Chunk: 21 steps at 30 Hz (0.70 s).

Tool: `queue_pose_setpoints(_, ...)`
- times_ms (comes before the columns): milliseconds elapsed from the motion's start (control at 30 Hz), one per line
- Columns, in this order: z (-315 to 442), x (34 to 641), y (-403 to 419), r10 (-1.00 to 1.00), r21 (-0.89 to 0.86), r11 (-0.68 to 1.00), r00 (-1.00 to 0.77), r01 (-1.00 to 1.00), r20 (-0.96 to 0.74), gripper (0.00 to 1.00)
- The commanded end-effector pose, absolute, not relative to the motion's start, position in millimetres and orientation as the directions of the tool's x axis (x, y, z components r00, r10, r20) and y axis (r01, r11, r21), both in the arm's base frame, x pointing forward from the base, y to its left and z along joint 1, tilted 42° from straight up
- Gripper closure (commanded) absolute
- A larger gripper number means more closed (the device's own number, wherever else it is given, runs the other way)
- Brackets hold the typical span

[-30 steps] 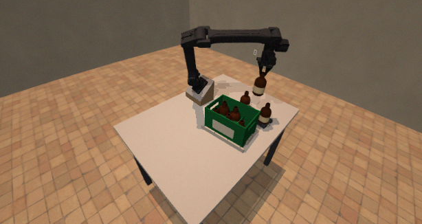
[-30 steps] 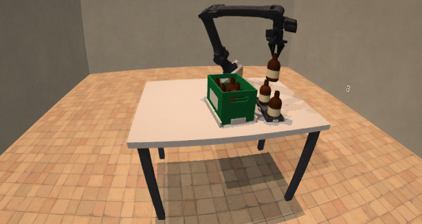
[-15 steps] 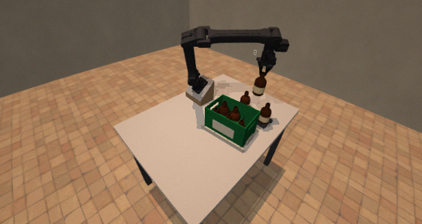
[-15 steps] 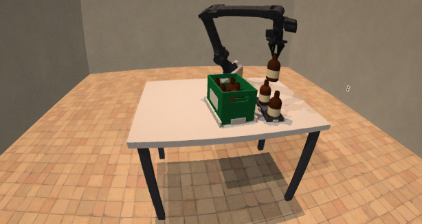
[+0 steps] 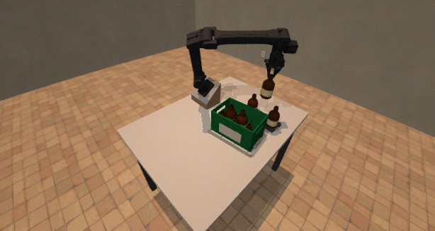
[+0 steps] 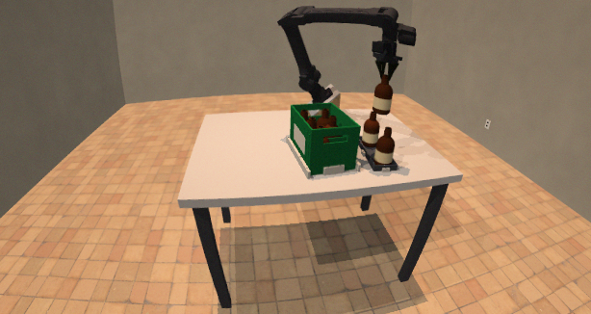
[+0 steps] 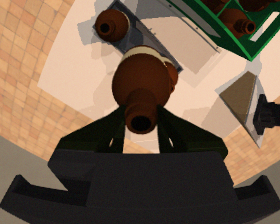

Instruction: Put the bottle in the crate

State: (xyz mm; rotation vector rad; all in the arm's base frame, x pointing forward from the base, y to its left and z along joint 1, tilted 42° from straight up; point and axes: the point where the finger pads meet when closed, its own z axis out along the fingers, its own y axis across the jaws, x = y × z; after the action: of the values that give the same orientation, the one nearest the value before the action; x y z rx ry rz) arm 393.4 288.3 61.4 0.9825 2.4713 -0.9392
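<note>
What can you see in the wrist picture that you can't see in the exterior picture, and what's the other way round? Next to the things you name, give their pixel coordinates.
Only the wrist view: the open mouth of the held bottle (image 6: 382, 97) (image 7: 141, 87), looking straight down into it.

Only the exterior view: the table's dark legs (image 6: 418, 231) and a wall socket (image 6: 487, 124).

Both: the hand (image 6: 386, 77) (image 7: 141, 110) shut on that bottle, the green crate (image 6: 334, 146) (image 7: 211, 31) and the dark tray (image 6: 385, 166) (image 7: 177, 67).

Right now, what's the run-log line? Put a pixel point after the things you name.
gripper (image 5: 272, 73) (image 6: 386, 76) (image 7: 141, 110): shut on raised bottle (image 5: 267, 88) (image 6: 382, 96) (image 7: 141, 82) | raised bottle: upright, clear of tray (image 5: 272, 129) (image 6: 387, 166) (image 7: 178, 69) | crate (image 5: 230, 132) (image 6: 332, 149) (image 7: 251, 56): slot unfilled
</note>
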Motion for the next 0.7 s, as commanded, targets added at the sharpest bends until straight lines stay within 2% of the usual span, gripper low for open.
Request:
queue_pose_setpoints(0, 77.9, 406.4, 310.6, 0.516, -0.386, 0.574, -0.685, 0.723, -0.515, 1.00)
queue_pose_setpoints(667, 78.0, 407.0, 310.8, 0.518, -0.381, 0.575, -0.683, 0.724, -0.515, 1.00)
